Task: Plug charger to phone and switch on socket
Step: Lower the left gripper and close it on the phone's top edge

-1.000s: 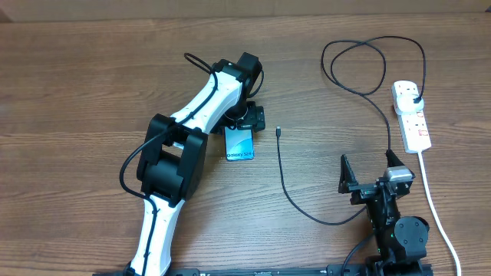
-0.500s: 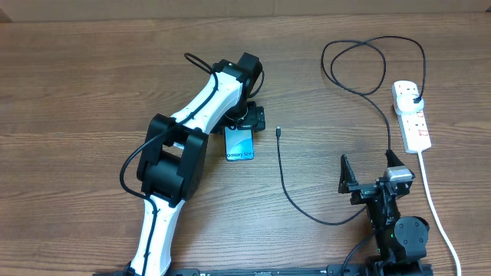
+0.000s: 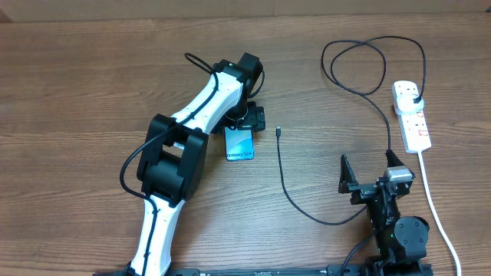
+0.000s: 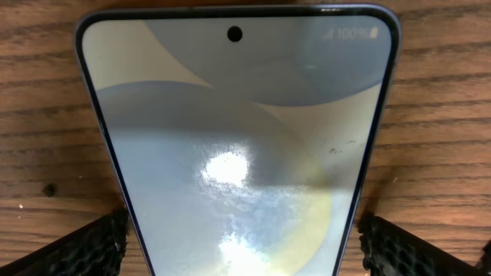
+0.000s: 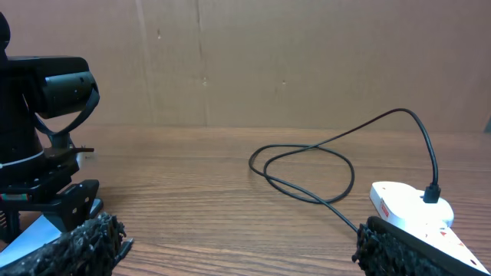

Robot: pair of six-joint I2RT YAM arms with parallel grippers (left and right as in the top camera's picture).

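The phone (image 3: 239, 144) lies flat on the table with its screen lit and fills the left wrist view (image 4: 238, 138). My left gripper (image 3: 245, 124) is low over the phone's far end. Its fingers (image 4: 245, 249) straddle the phone's two long edges, with thin strips of wood showing between, so it is open. The charger cable (image 3: 285, 184) runs from its loose connector tip (image 3: 278, 132) in a curve and a loop to the black plug (image 3: 415, 100) seated in the white socket (image 3: 414, 124). My right gripper (image 3: 371, 175) is open and empty, near the front edge between cable and socket.
The socket's thick white cord (image 3: 435, 207) runs toward the front edge, right of my right arm. In the right wrist view the cable loop (image 5: 307, 157) and socket (image 5: 410, 208) lie ahead, the left arm (image 5: 46, 138) at left, and a brown wall behind.
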